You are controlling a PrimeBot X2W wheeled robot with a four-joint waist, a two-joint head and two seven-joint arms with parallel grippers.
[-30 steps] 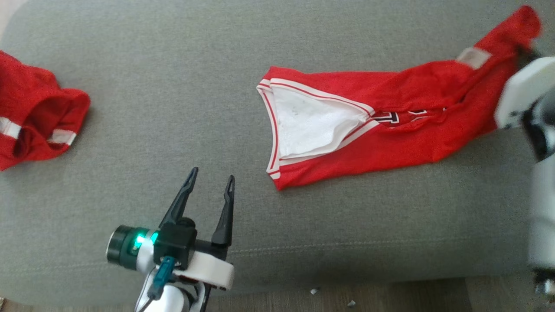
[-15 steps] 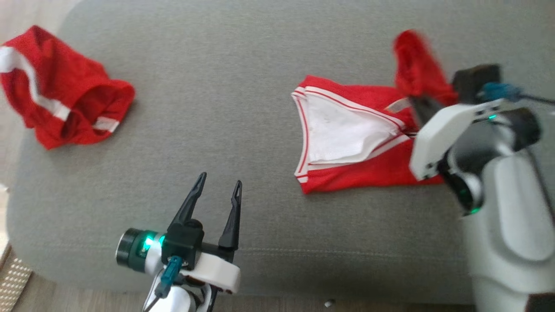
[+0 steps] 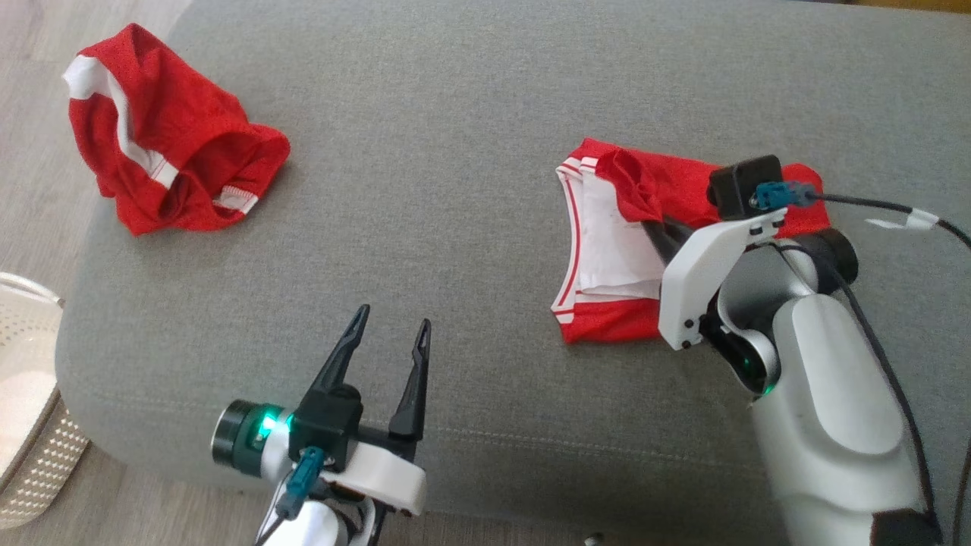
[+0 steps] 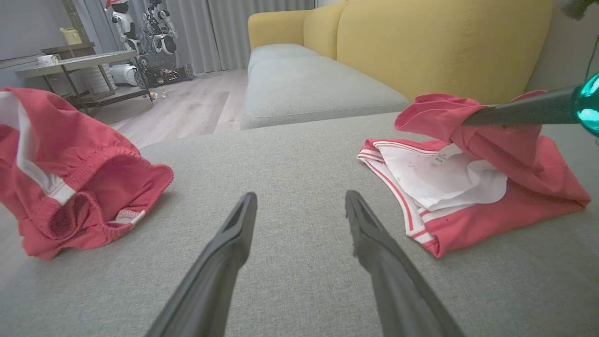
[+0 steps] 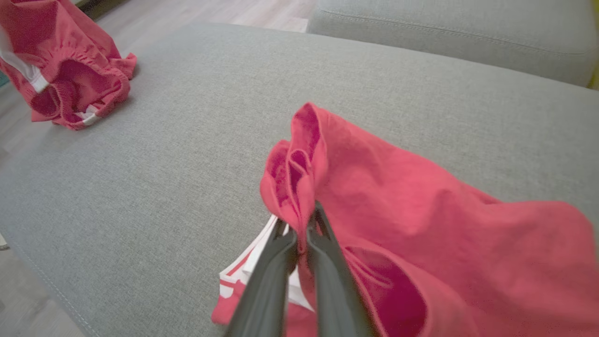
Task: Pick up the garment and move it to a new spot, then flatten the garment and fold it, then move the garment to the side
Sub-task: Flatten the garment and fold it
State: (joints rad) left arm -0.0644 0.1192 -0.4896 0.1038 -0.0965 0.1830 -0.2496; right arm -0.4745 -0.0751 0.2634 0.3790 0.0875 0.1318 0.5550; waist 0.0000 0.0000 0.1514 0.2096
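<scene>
Toward the far left corner of the grey cushion [image 3: 455,98] lies a bunched pair of red shorts [image 3: 174,163], well apart from the job. Off the cushion's left edge, on the wood floor [image 3: 30,189], stands a pale perforated basket [image 3: 23,425]. Near the front edge, left of centre, the left hand [image 3: 394,316] hovers with its fingers spread wide and nothing between them.

Right of centre lies the garment [image 3: 607,330], a red jersey with white trim and a white lining, partly doubled over. The right hand [image 3: 651,224] is pinched together on a gathered red edge of it, raised above the layers below.

The jersey looks light, thin and limp, so it should drape and bunch rather than hold a shape. A pinch on a hem or corner will carry it, though slick mesh may slip from a shallow bite. The cushion's woven cover looks soft and likely to drag the cloth. Beyond it are another grey seat [image 4: 304,84] and a yellow sofa back [image 4: 421,47].
</scene>
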